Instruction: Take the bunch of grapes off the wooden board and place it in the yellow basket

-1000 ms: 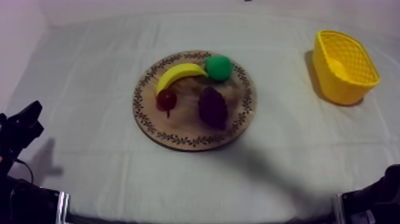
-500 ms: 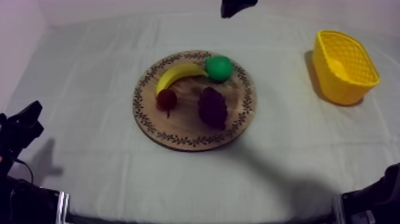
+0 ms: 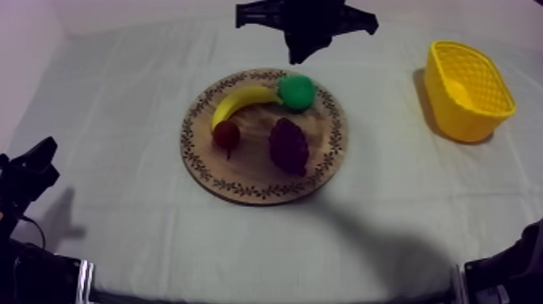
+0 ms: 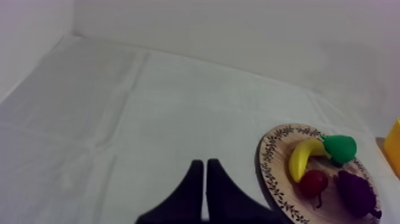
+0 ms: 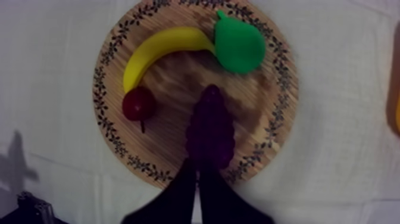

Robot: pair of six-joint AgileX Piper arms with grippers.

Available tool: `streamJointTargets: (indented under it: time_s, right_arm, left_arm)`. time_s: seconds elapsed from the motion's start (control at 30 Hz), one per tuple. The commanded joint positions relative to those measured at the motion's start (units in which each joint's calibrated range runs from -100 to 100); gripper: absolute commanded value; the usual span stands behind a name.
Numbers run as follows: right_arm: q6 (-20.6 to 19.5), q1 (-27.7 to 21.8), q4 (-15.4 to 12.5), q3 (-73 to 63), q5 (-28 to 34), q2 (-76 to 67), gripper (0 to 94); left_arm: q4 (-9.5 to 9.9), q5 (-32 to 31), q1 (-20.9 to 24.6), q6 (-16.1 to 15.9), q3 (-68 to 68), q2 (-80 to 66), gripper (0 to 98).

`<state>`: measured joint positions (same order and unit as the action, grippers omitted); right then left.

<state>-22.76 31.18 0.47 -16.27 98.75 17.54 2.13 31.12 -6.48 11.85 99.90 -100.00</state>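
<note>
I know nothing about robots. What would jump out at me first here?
The round wooden board in the middle, holding a yellow banana, green pear, small red fruit and dark bunch of grapes. A yellow basket stands apart to its right, and the right gripper hangs above the board, fingers together.

The right arm (image 3: pixel 311 18) comes much farther in over the far side of the bench (image 3: pixel 121 121) than half a second ago, when just a small dark tip pokes in there; its end effector (image 3: pixel 297 55) now hangs just beyond the pear (image 3: pixel 296 91) on the wooden board (image 3: pixel 242 182)
</note>
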Motion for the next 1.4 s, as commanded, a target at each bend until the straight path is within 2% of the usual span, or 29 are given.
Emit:
streamJointTargets:
  time_s: [0.0, 0.07, 0.17, 0.2, 0.27, 0.33, 0.5, 0.77, 0.9, 1.37]
  right_arm:
    - [0.1, -0.2, -0.1, -0.5, 0.1, 0.1, 15.5]
    - [0.1, -0.3, 0.0, -0.7, 0.0, 0.1, 33.0]
    - [0.0, -0.4, 0.1, -0.5, 0.0, 0.2, 65.9]
    - [0.1, -0.4, 0.1, -0.3, 0.0, 0.2, 73.8]
    - [0.3, -0.4, 0.0, 0.2, 0.0, 0.2, 83.2]
    - [0.4, -0.4, 0.0, 1.2, -0.1, 0.2, 87.9]
    - [0.8, -0.3, -0.6, 5.5, -2.3, 0.4, 91.7]
    - [1.9, -0.1, -2.5, 14.3, -13.5, 4.6, 92.2]
    - [3.1, -0.8, -3.8, 16.1, -17.2, 7.8, 92.2]
    - [6.3, -1.8, -6.5, 15.6, -22.1, 16.6, 92.2]
  left_arm:
    - [0.0, 0.0, 0.0, 0.0, 0.0, 0.0, 0.1]
    - [0.0, 0.0, 0.0, 0.0, 0.0, 0.0, 0.1]
    - [0.0, 0.0, 0.0, 0.0, 0.0, 0.0, 0.1]
    - [0.0, 0.0, 0.0, 0.0, 0.0, 0.0, 0.1]
    - [0.0, 0.0, 0.0, 0.0, 0.0, 0.0, 0.1]
    - [0.0, 0.0, 0.0, 0.0, 0.0, 0.0, 0.1]
    - [0.0, 0.0, 0.0, 0.0, 0.0, 0.0, 0.1]
    - [0.0, 0.0, 0.0, 0.0, 0.0, 0.0, 0.1]
    - [0.0, 0.0, 0.0, 0.0, 0.0, 0.0, 0.1]
    - [0.0, 0.0, 0.0, 0.0, 0.0, 0.0, 0.1]
